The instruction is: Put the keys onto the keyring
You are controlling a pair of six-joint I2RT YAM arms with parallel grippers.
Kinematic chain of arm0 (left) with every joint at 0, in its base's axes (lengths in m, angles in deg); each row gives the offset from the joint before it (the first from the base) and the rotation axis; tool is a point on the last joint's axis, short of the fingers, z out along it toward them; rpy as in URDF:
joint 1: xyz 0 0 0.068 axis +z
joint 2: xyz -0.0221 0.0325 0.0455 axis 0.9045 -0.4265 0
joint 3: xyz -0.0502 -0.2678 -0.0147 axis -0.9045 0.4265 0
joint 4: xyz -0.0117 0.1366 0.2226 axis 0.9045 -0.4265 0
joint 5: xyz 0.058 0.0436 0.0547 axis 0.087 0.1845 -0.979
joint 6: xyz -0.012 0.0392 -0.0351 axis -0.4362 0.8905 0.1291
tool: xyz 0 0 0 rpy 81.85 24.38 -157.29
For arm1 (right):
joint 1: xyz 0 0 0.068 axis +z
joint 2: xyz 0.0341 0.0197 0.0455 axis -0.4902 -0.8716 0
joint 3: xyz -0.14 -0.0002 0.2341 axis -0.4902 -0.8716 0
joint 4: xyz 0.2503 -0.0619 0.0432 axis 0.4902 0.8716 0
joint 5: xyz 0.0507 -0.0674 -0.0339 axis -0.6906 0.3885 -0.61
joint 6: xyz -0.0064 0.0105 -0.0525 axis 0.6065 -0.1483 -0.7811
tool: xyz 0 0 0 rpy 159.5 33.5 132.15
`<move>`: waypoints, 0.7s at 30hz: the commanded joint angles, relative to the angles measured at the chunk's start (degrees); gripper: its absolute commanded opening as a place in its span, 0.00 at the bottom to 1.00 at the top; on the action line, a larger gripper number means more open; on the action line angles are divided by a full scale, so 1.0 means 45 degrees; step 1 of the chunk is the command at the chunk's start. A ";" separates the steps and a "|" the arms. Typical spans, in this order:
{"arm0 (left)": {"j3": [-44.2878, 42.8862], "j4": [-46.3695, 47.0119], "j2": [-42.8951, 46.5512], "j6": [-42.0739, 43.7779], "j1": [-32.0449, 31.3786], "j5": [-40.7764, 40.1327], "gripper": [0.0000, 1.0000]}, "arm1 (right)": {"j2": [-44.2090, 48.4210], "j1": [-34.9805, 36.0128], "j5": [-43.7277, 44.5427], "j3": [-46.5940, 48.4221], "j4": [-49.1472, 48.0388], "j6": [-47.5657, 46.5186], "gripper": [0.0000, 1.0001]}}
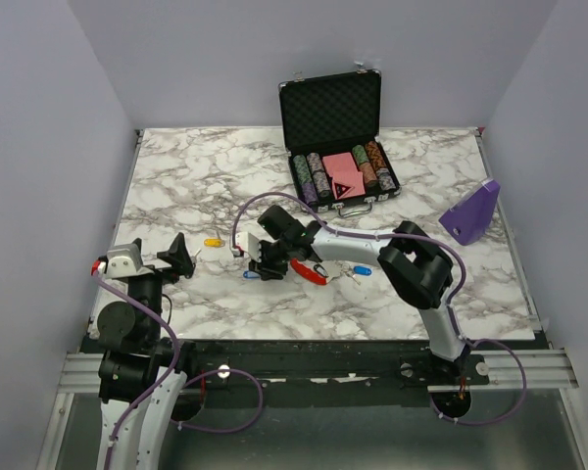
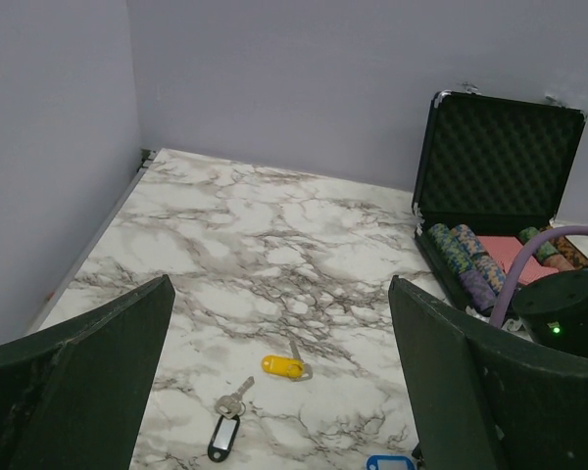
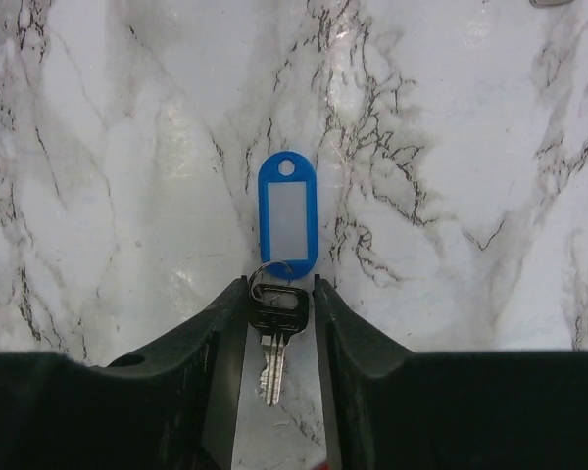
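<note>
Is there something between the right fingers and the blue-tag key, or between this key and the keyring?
Nothing visible. The key lies with its head between the right fingers, and nothing else is in that gap. Toward the keyring, only the right gripper itself stands between; no other object shows there.
</note>
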 commanded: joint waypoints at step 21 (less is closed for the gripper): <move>0.0064 0.0158 0.0033 0.0175 0.0084 0.0114 0.99 | -0.0330 0.0106 0.0776 0.0886 0.0021 0.1160 0.35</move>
